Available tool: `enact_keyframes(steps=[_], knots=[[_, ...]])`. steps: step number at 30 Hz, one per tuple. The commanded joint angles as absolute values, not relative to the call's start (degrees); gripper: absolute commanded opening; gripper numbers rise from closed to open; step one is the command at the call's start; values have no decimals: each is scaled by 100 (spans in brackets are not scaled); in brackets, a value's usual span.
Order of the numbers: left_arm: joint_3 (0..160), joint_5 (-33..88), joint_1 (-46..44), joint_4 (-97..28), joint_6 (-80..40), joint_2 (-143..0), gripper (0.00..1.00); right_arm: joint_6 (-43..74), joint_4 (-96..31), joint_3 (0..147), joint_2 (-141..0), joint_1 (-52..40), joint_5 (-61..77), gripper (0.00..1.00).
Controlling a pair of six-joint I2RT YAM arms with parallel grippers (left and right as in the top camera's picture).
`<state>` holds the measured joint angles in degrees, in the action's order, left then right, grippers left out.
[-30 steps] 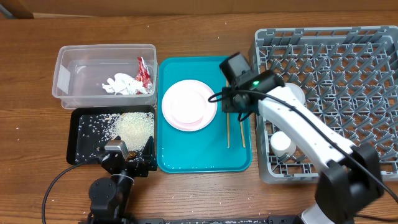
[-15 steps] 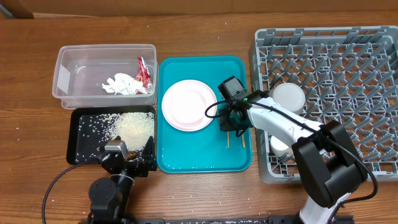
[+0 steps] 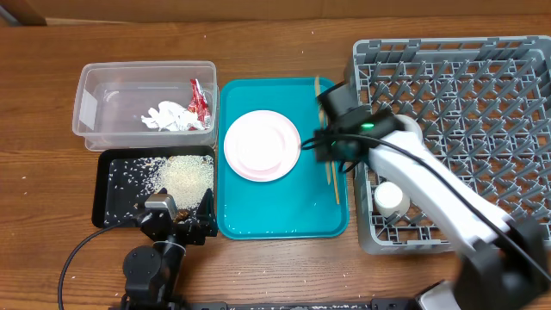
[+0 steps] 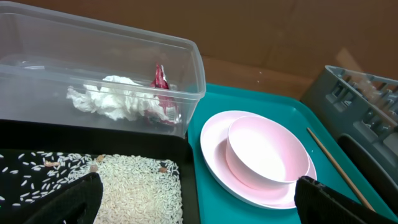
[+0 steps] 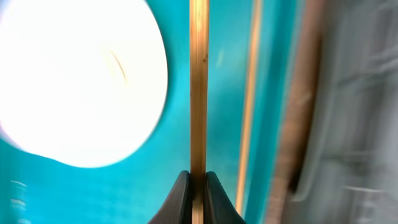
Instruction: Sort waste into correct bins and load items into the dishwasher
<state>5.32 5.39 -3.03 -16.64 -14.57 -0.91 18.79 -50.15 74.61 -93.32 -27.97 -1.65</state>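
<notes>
My right gripper (image 3: 330, 145) (image 5: 198, 186) is shut on one wooden chopstick (image 3: 317, 84) (image 5: 198, 93) and holds it over the right side of the teal tray (image 3: 258, 215). The second chopstick (image 3: 333, 182) (image 5: 249, 106) lies on the tray beside the grey dish rack (image 3: 482, 95). A pale bowl (image 4: 267, 152) sits on the pink-white plate (image 3: 262, 145) (image 4: 211, 149). A white cup (image 3: 392, 198) is in the rack. My left gripper (image 3: 172, 215) (image 4: 199, 208) is open and empty over the near edge of the black tray (image 3: 112, 185), which holds rice (image 3: 185, 176) (image 4: 137, 186).
The clear tub (image 3: 95, 86) (image 4: 186, 62) holds the white napkin (image 3: 168, 116) (image 4: 112, 102) and the red wrapper (image 3: 200, 96) (image 4: 160, 79). A round white dish (image 3: 406, 127) stands in the rack near my right arm. Bare wooden table lies along the far side.
My right gripper has closed on one chopstick, raised it off the teal tray and swung it toward the tray's far edge. The left arm has not moved.
</notes>
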Motion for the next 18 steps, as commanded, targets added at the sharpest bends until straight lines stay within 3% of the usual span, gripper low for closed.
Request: enact_keyframes(steps=[1,11,13,14,18], knots=[[506,578,-340,-1643,-1433,-25,100,1758,-5030,7625,-8696,-2397,-687,4],[506,580,-340,-1643,-1433,-25,100,711,-4665,7295,-9391,-1691,-814,4],[506,578,-340,-1643,-1433,-25,100,709,-4668,7312,-9428,-1691,-989,23],[506,578,-340,-1643,-1433,-25,100,707,-4678,7323,-9408,-1691,-989,27],[506,580,-340,-1643,-1433,-25,100,722,-4803,7393,-9225,-1876,-727,30]])
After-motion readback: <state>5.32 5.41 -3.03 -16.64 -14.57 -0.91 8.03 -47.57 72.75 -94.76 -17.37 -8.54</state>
